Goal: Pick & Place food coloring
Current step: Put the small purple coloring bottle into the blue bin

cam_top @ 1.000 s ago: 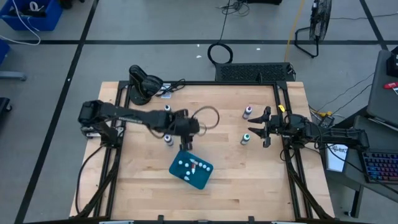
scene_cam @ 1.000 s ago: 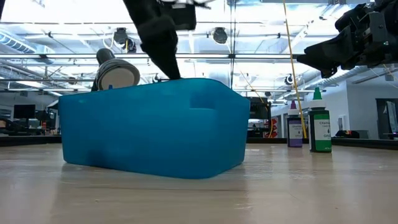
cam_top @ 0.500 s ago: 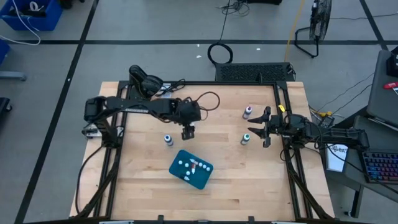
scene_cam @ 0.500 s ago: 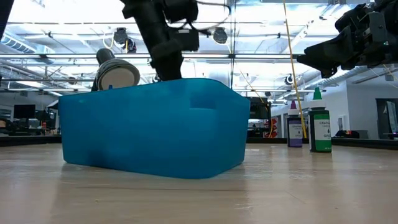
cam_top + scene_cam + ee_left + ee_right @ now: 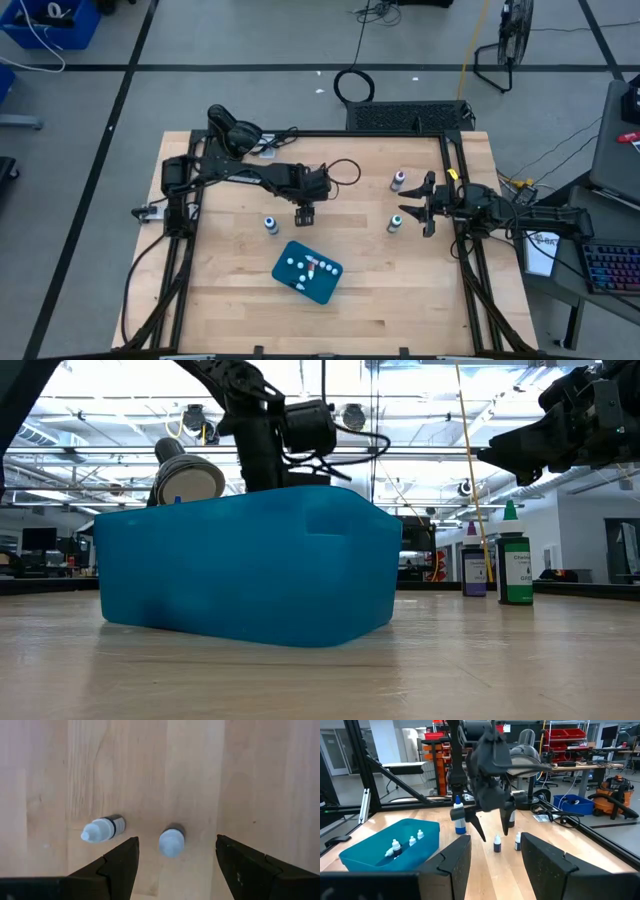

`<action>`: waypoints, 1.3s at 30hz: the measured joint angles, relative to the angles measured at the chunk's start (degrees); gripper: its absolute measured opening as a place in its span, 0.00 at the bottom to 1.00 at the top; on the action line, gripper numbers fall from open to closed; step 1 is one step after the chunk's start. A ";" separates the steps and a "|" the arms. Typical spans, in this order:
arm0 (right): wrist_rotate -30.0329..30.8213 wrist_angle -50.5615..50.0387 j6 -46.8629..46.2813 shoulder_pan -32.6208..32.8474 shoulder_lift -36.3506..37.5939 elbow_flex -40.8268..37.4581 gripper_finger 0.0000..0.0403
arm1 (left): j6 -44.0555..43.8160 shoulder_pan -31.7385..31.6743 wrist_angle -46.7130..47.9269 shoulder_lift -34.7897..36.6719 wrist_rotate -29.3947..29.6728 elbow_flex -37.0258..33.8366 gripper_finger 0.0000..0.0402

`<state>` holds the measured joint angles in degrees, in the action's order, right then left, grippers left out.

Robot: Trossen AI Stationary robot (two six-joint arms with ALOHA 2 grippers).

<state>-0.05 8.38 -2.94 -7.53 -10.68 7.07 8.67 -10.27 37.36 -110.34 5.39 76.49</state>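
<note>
My left gripper (image 5: 305,213) points down over the middle of the table, open. Its fingers stand on either side of a tiny whitish dropper bottle (image 5: 171,842) that stands upright on its base, without touching it. A second tiny bottle (image 5: 103,829) sits beside it, upright. Several more tiny bottles (image 5: 303,266) sit in the teal tray (image 5: 322,288) near the table's near side. A blue bottle (image 5: 270,224), a green one (image 5: 395,222) and a purple one (image 5: 399,180) stand upright. My right gripper (image 5: 416,205) waits open by the right edge, next to the green bottle.
The teal tray's wall (image 5: 245,565) fills the foreground of the low view, with the green bottle (image 5: 515,565) and purple bottle (image 5: 474,568) to its right. A black device with a cable (image 5: 232,135) lies at the far left corner. Bare wood spreads along the near edge.
My left gripper has moved from above the tray's far edge toward the table's far edge and now hangs over the two tiny bottles. The left arm's base joints have swung toward the far side. The bottles, the tray and my right arm have kept still.
</note>
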 joint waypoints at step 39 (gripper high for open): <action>0.00 -0.02 0.00 0.01 -0.02 0.00 0.40 | 3.49 -0.10 -1.74 -4.77 -3.85 0.00 0.16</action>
<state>-0.05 8.36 -2.94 -7.51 -10.70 7.07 12.16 -10.37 35.62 -115.11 1.54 76.49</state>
